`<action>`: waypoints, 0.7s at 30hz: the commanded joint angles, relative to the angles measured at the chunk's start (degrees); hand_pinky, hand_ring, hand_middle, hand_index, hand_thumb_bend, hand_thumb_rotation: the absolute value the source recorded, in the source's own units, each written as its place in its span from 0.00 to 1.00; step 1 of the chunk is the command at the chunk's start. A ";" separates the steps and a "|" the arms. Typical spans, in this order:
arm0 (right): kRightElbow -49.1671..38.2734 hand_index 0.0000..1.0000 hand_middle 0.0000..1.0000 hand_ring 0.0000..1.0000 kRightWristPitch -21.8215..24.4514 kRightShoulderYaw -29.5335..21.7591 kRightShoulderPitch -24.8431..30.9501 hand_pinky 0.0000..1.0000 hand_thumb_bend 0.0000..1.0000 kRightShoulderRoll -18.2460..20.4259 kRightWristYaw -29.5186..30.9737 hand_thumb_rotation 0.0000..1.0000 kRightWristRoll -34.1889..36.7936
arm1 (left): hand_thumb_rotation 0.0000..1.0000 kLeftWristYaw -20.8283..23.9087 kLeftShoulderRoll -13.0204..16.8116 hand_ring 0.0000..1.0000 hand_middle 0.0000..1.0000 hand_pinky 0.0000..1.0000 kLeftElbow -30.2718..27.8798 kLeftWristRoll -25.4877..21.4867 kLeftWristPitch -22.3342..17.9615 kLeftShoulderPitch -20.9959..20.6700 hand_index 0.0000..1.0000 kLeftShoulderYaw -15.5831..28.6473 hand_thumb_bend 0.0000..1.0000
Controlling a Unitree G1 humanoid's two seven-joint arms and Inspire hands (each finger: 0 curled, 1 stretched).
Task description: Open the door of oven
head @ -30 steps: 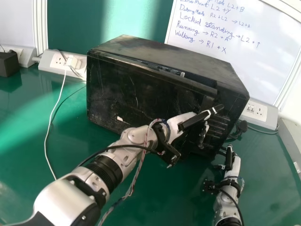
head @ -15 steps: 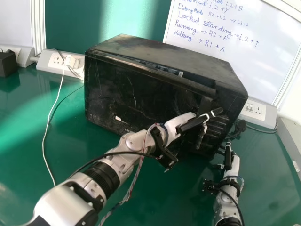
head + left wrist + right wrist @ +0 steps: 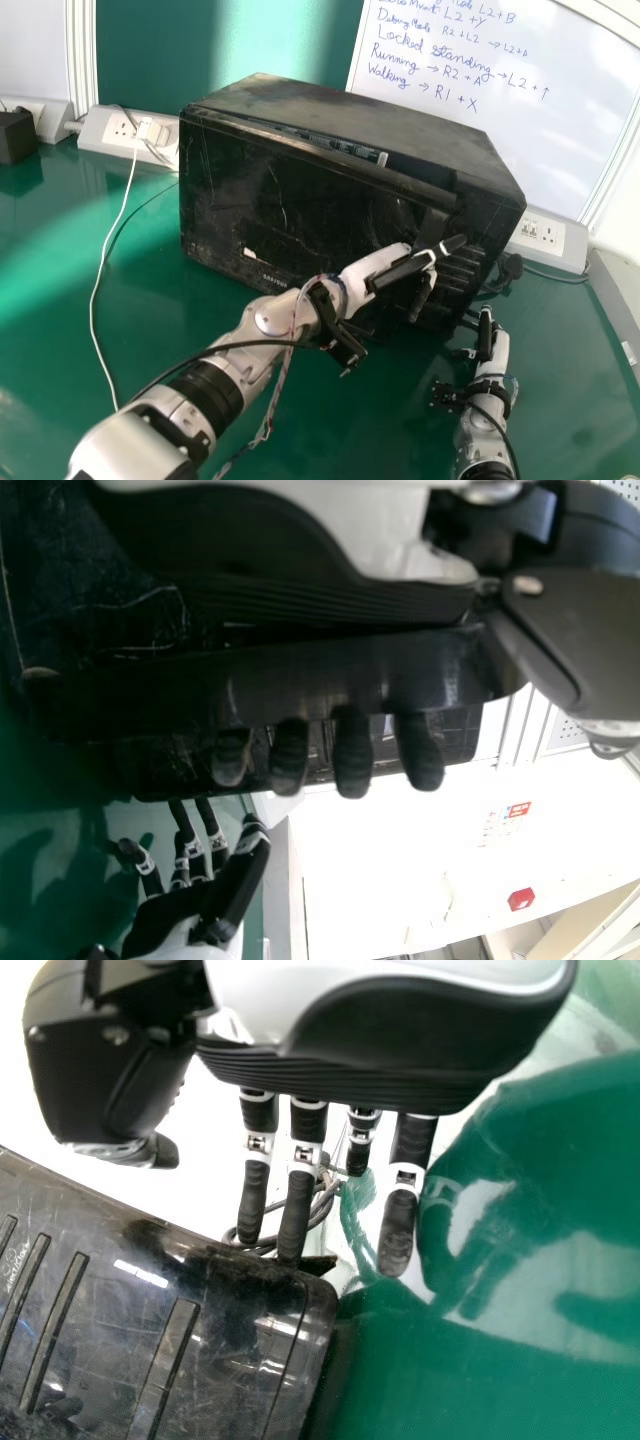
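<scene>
Back toward the robot comes the left hand (image 3: 366, 275), a little nearer than in the earlier head views, and the handle side of the door is drawn out slightly with it. Those fingers are curled behind the handle (image 3: 300, 670), their tips poking out past the bar in the left wrist view, so it's a proper hook. And that looks like the right place to take hold: the bar is long and stiff, while the door (image 3: 290, 200) has a flat, shiny face that would probably be slippery and give nothing to grab. The door is ajar now, a gap showing along its top edge. It seems hinged on the robot's left, so the pull should swing round in an arc that way; a straight tug could drag the whole box or let the fingers slide off. The oven (image 3: 370, 115) stands at an angle on the table (image 3: 50, 350), in front of the whiteboard (image 3: 500, 110). It looks heavy and rigid, hardly fragile, though on that smooth top it may still skid. Over by the oven's right side is the right hand (image 3: 501, 350), fingers straight, holding nothing, handily placed to steady the body if it starts to turn.
</scene>
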 commanded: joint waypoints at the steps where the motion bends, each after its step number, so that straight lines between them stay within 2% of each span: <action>1: 1.09 0.68 0.55 0.38 1.02 0.46 0.95 0.31 0.56 1.66 1.09 1.00 -0.56 | 1.00 -4.00 -1.63 0.05 0.08 0.01 -5.15 -0.70 -4.61 0.71 0.08 -1.42 0.95; 5: 1.01 0.65 0.54 0.38 0.66 1.28 1.07 0.31 0.53 1.51 0.45 1.00 -1.40 | 1.00 -4.59 0.49 0.05 0.08 0.01 -11.19 1.08 -5.28 3.93 0.07 -3.59 0.93; 9: 1.03 0.66 0.55 0.38 1.32 1.45 0.80 0.31 0.54 1.48 0.12 1.00 -1.56 | 1.00 -7.27 1.52 0.05 0.08 0.01 -16.01 -1.57 -5.22 6.51 0.07 -3.27 0.87; 13: 0.99 0.66 0.55 0.38 1.05 1.12 0.88 0.30 0.56 1.43 0.58 1.00 -1.33 | 1.00 -10.37 1.94 0.04 0.08 0.00 -21.14 -4.50 -0.90 8.69 0.08 -2.81 0.86; 17: 0.94 0.66 0.56 0.39 1.04 1.37 0.94 0.32 0.61 1.25 1.11 1.00 -1.51 | 0.98 -11.86 2.23 0.04 0.07 0.00 -27.68 -5.56 2.72 12.06 0.08 -3.45 0.94; 21: 0.92 0.66 0.57 0.41 1.81 0.37 0.44 0.34 0.54 1.44 1.36 1.00 -0.43 | 0.98 -12.93 2.70 0.04 0.07 0.00 -35.91 -6.36 6.56 15.87 0.08 -4.15 0.91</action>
